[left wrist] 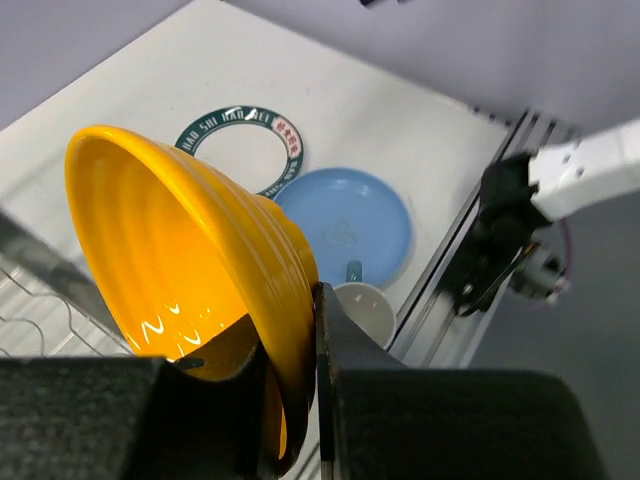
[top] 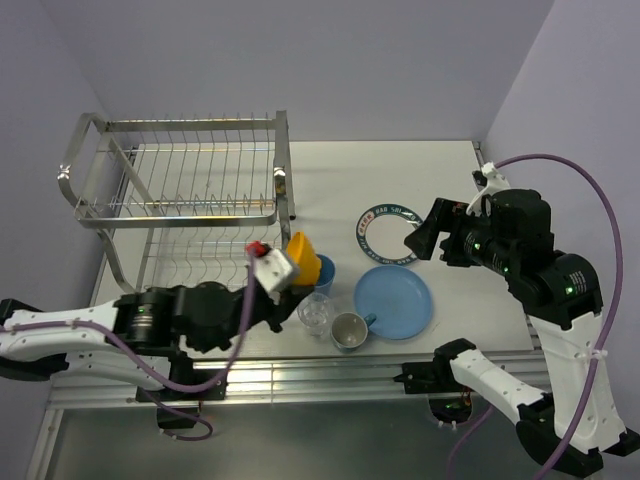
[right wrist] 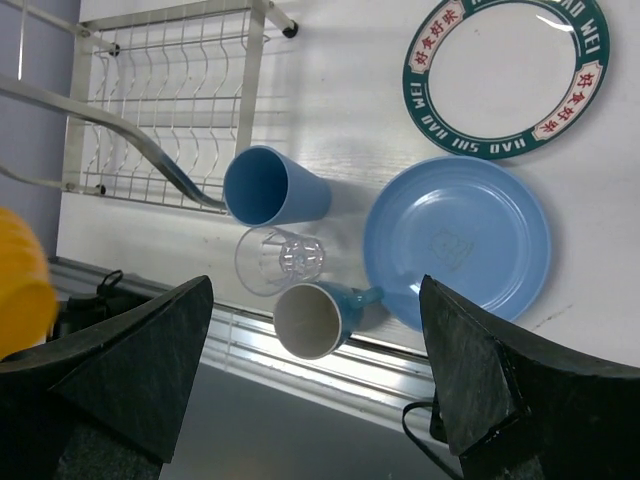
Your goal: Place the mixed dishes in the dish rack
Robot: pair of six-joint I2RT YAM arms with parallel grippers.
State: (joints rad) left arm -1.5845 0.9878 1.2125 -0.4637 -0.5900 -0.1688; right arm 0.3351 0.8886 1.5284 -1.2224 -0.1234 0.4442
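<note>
- So far, nearest the arms' bases, the light blue mug [top: 349, 330] and the clear glass [top: 315, 312] stand side by side on the table [top: 400, 170], close to its near edge. Neither is loaded yet.
- Just right of the mug, the large plain blue plate [top: 395, 302] lies flat on the table. The mug's handle points at its rim, though I cannot tell whether they touch.
- Right behind the glass stands the blue tumbler [top: 323, 275], mouth up and partly hidden under the bowl in the top view.
- Above the tumbler, the left gripper [top: 290, 267] is clamped on the rim of the small yellow-orange bowl [top: 305, 258], with one finger [left wrist: 345, 340] outside the wall and the other inside. The bowl hangs tilted on edge, clear of the table, near the rack's right end but not in it.
- Farther back, the white plate with dark patterned rim [top: 385, 232] lies flat behind the blue plate. The right gripper [top: 425, 235] hovers at its right edge, fingers spread wide and holding nothing.
- Farthest, at the back left, stands the dish rack [top: 180, 124]. No dish shows in either tier.
- By my reading the task is barely begun: one dish of six is in hand on its way to the rack, five wait on the table and none is placed.
</note>
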